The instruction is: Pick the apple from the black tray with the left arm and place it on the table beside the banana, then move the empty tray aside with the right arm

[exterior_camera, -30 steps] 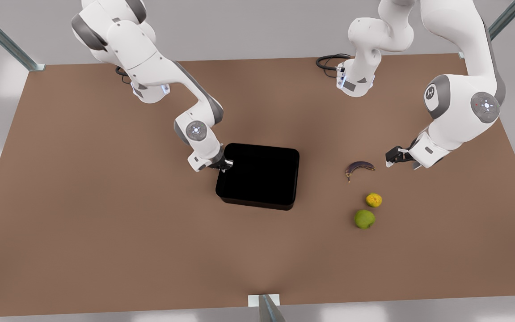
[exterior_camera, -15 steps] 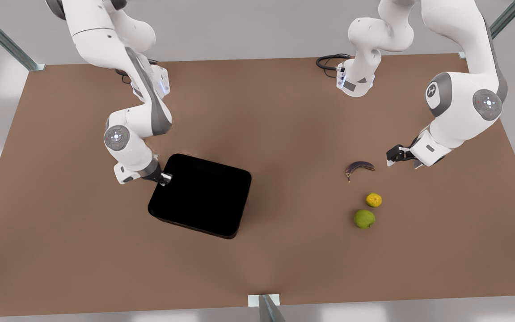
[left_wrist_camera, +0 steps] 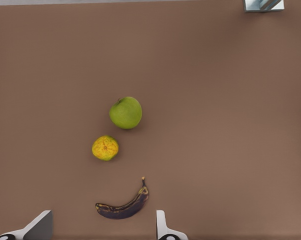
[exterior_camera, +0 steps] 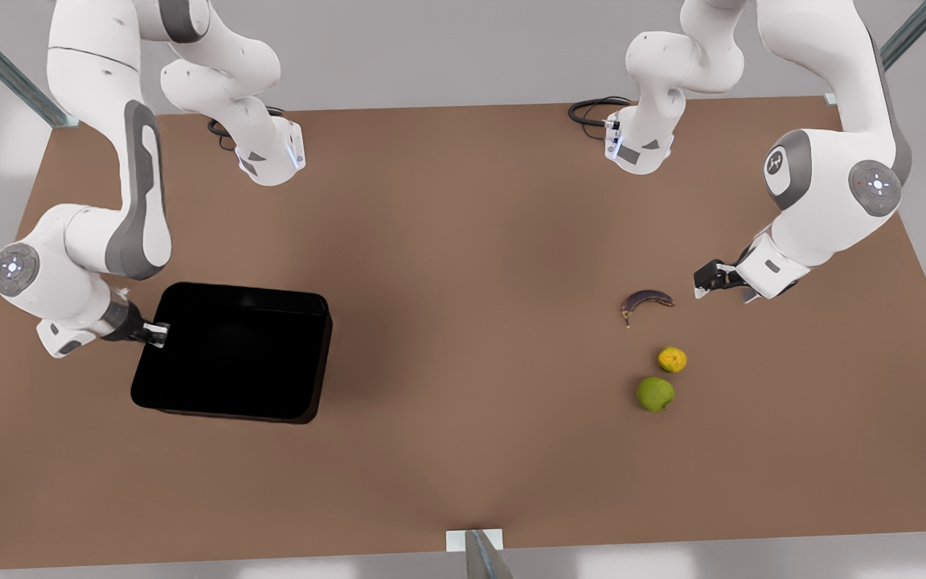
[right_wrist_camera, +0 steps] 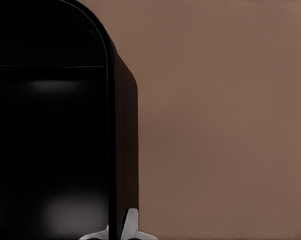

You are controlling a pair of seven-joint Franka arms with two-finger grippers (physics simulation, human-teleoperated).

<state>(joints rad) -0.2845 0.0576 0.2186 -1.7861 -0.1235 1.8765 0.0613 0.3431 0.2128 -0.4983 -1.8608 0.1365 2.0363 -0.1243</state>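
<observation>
The black tray (exterior_camera: 230, 354) is held empty above the table (exterior_camera: 463, 241) at the front view's left. My right gripper (exterior_camera: 156, 334) is shut on the tray's rim; the right wrist view shows the tray (right_wrist_camera: 50, 125) with the gripper (right_wrist_camera: 118, 230) pinching its wall. At the front view's right the apple (exterior_camera: 655, 394) lies on the table near the banana (exterior_camera: 646, 301), with a lumpy yellow-orange fruit (exterior_camera: 672, 359) between them. My left gripper (exterior_camera: 704, 285) hovers open beside the banana. The left wrist view shows the apple (left_wrist_camera: 125, 112), the banana (left_wrist_camera: 123, 206) and my gripper (left_wrist_camera: 101, 232).
Both arm bases stand at the table's back edge, with a black cable (exterior_camera: 592, 108) by the one at the front view's right. A metal bracket (exterior_camera: 475, 543) sits at the middle of the front edge. The lumpy fruit (left_wrist_camera: 105, 148) lies close to the apple.
My right gripper has lifted the tray and carried it above the table from the middle to the front view's left. The left gripper and the fruit have stayed in place.
</observation>
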